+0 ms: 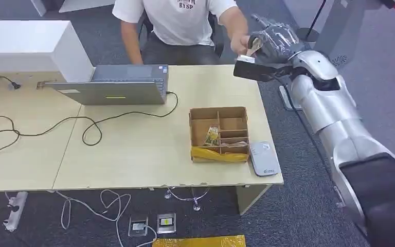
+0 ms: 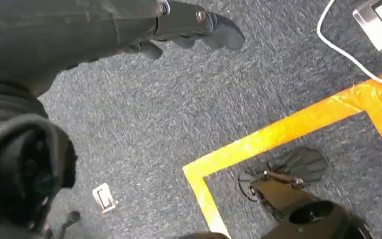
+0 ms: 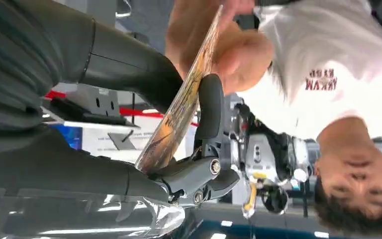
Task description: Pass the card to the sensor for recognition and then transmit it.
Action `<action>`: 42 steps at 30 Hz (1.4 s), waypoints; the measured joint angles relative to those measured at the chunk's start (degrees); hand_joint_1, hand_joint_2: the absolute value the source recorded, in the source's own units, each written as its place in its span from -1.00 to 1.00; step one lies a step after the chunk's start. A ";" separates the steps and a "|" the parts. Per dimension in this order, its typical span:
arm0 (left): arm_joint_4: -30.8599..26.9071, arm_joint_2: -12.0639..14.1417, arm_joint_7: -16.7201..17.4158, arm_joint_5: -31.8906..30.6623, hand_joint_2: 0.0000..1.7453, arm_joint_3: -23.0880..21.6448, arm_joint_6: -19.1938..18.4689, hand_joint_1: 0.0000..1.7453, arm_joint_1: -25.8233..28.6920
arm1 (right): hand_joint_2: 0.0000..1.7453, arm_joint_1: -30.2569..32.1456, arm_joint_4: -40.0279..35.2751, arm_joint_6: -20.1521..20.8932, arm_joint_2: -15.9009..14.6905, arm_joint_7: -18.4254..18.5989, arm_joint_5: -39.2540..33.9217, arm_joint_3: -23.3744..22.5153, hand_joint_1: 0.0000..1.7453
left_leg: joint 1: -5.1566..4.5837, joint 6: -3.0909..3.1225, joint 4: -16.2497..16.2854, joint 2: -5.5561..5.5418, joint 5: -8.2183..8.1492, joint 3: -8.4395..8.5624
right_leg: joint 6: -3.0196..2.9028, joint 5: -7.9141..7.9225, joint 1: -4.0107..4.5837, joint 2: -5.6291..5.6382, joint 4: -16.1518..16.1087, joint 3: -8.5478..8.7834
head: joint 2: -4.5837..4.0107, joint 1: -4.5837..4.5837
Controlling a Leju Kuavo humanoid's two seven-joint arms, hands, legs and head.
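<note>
Handing the card across the counter

My right robot hand (image 1: 273, 43) is raised past the counter's (image 1: 133, 149) far corner, fingers closed on the card (image 3: 181, 107), which stands edge-on between thumb and finger; the seated person's hand (image 3: 229, 50) already touches its far end. I judge the sensor step done and the transfer nearly complete: only my release is left. The white card reader (image 1: 264, 158) lies just beside the cardboard divider box (image 1: 219, 135), whose compartments hold a small yellow-green packet and a yellow strip along the near wall. My left robot hand (image 2: 179, 27) hangs over the carpet, fingers stretched out, holding nothing.
</note>
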 joint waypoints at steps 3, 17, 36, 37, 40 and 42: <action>0.00 -0.07 -0.17 -0.13 -1.00 0.00 -1.05 -1.00 0.02 | 1.00 -0.08 2.60 -0.22 1.66 0.48 0.39 0.79 1.00 | 0.01 0.00 0.00 0.00 0.00 0.01 | 0.00 0.00 0.00 0.00 0.00 -0.01 | 0.00 0.00; 0.00 0.66 -0.87 -0.74 -1.00 0.00 -2.32 -1.00 0.27 | 1.00 -0.01 9.97 -0.94 3.46 0.96 1.16 2.45 -1.00 | 0.00 0.00 0.00 0.01 0.00 0.02 | 0.00 0.00 0.00 0.05 -0.01 -0.02 | 0.00 0.00; 0.00 0.96 -2.27 -1.75 -1.00 0.00 -1.64 -1.00 0.48 | 1.00 -0.24 11.33 -7.41 1.53 -0.04 -4.98 1.47 -1.00 | -0.01 0.00 0.02 0.06 0.00 0.07 | 0.00 0.01 0.00 0.13 -0.02 -0.02 | 0.00 0.00; 0.00 0.98 -2.25 -1.75 -1.00 0.00 -1.53 -1.00 0.48 | 1.00 -0.24 11.28 -6.82 1.40 -0.31 -5.95 1.14 -1.00 | -0.01 0.00 0.02 0.07 -0.01 0.08 | 0.00 0.01 0.00 0.13 -0.03 -0.02 | 0.00 0.02; 0.00 0.90 -1.62 -1.75 -1.00 0.00 -0.44 -1.00 0.50 | 1.00 0.11 9.79 0.95 0.33 -2.84 -13.58 -0.59 -1.00 | -0.01 0.00 0.03 0.07 -0.01 0.10 | 0.01 0.01 0.00 0.13 -0.04 -0.03 | 0.00 0.00; 0.00 0.59 -1.09 -1.75 -1.00 0.00 0.04 -1.00 0.52 | 1.00 0.90 7.35 6.17 -0.76 -2.54 -18.02 -1.77 -1.00 | 0.00 0.00 0.03 0.06 -0.01 0.11 | 0.01 0.01 0.00 0.10 -0.04 -0.02 | 0.00 0.00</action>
